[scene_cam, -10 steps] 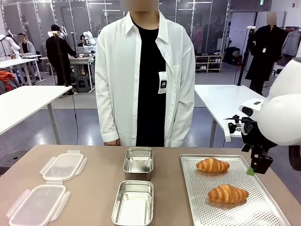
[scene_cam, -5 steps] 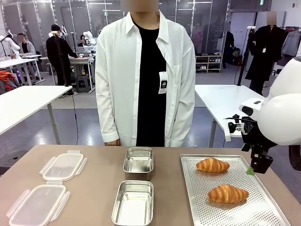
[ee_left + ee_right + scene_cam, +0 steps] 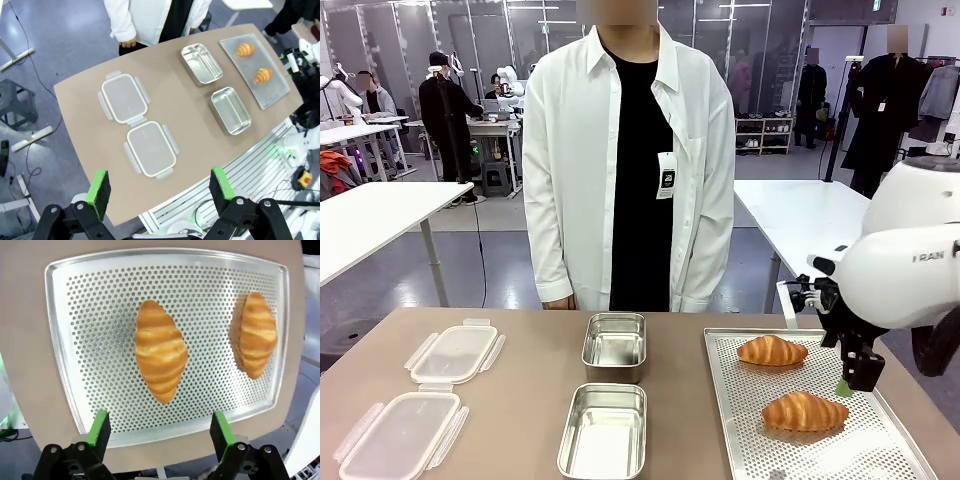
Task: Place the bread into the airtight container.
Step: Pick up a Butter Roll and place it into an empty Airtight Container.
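While a person (image 3: pixel 625 150) in a white shirt stands at the far side of the table (image 3: pixel 520 400), the robot's right gripper (image 3: pixel 160 432) hangs over the perforated tray (image 3: pixel 65 340), jaws spread wide & empty, w/ the near croissant (image 3: pixel 160 350) framed between its green pads (image 3: pixel 101 425). Wrist cam: the bread's long axis runs away from the fingers, crosswise to the line joining them, so the pads would close on its narrow waist, not its tips. That looks a fair line-up, needing little or no wrist roll. Front cam: the gripper sits above & slightly right of that croissant, not touching; what's left is probably a short shift inward, then straight down. A 2nd croissant (image 3: pixel 772 350) lies farther back on the same tray, well apart. Two steel containers (image 3: pixel 604 428) stand open mid-table, left of the tray, so a loaded carry would go toward the robot's left. The left gripper (image 3: pixel 160 190), also spread & holding nothing, hovers high above the side w/ the plastic lids (image 3: pixel 455 352); the right arm is clearly nearer the bread. No bread is in a container yet.
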`<state>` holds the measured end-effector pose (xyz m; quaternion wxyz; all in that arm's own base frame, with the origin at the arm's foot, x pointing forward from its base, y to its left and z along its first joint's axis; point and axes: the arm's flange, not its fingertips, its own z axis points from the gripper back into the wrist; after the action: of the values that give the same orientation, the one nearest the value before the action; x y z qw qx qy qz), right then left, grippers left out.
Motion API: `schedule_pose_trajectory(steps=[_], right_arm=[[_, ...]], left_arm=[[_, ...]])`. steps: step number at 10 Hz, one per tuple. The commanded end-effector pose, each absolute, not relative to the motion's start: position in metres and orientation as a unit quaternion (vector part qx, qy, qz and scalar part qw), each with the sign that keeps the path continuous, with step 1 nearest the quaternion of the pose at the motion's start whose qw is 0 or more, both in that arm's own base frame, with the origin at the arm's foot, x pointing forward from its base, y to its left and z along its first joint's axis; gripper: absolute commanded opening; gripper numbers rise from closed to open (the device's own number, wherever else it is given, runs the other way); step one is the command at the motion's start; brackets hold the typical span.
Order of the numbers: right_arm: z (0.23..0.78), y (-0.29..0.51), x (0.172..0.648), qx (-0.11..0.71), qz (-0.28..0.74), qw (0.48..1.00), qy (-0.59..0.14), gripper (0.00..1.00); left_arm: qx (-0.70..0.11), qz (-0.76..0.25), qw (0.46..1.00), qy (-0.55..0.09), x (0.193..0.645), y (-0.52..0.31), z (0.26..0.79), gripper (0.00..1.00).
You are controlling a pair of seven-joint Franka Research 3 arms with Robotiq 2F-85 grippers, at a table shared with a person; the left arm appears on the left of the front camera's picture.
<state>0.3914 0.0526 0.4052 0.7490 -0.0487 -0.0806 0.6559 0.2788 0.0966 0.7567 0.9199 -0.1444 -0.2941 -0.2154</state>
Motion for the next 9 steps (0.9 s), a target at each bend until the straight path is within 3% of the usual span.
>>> schedule_pose_trajectory(steps=[1, 9], right_arm=[[0.385, 0.049, 0.4, -0.033, 0.664, 0.742, -0.087, 1.0], [0.319, 0.049, 0.43, -0.003, 0.648, 0.758, -0.071, 1.0]], left_arm=[[-0.142, -0.222, 0.918, -0.295, 0.279, 0.097, 0.759, 1.0], [-0.142, -0.222, 0.918, -0.295, 0.279, 0.097, 0.759, 1.0]])
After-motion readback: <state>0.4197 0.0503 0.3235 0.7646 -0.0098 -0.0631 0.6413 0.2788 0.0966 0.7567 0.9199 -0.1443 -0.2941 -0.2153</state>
